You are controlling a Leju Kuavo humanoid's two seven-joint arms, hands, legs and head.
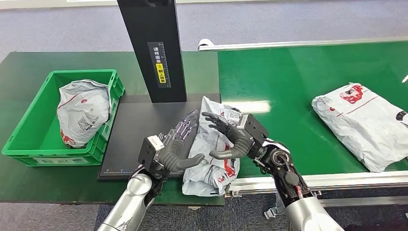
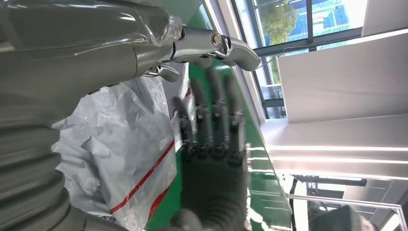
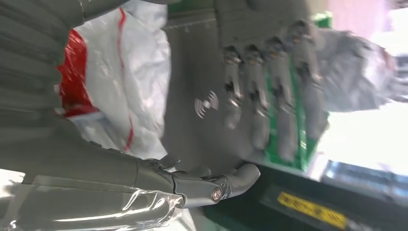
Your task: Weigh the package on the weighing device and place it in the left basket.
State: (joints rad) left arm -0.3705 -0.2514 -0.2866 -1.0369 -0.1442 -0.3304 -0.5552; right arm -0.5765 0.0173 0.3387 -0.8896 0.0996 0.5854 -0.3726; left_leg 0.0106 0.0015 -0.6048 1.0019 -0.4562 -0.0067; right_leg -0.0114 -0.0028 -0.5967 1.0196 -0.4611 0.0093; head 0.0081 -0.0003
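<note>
A crumpled white package (image 1: 211, 166) with red print lies across the right edge of the black weighing platform (image 1: 137, 127), partly on the green belt. My left hand (image 1: 175, 144) stands at its left side, fingers spread and thumb held above the wrap. My right hand (image 1: 231, 137) is at its right side and over its top, also spread. Neither hand closes around it. The left wrist view has the package (image 2: 120, 144) beside my left hand (image 2: 211, 159). In the right wrist view the package (image 3: 139, 72) lies behind my right hand (image 3: 262, 96). The green basket (image 1: 29, 108) stands at the left.
A similar package (image 1: 82, 110) leans inside the basket. The scale's black post (image 1: 154, 48) rises behind the platform. Another white package (image 1: 363, 122) lies on the green conveyor belt (image 1: 288, 86) at the right. The table's front edge runs just behind my wrists.
</note>
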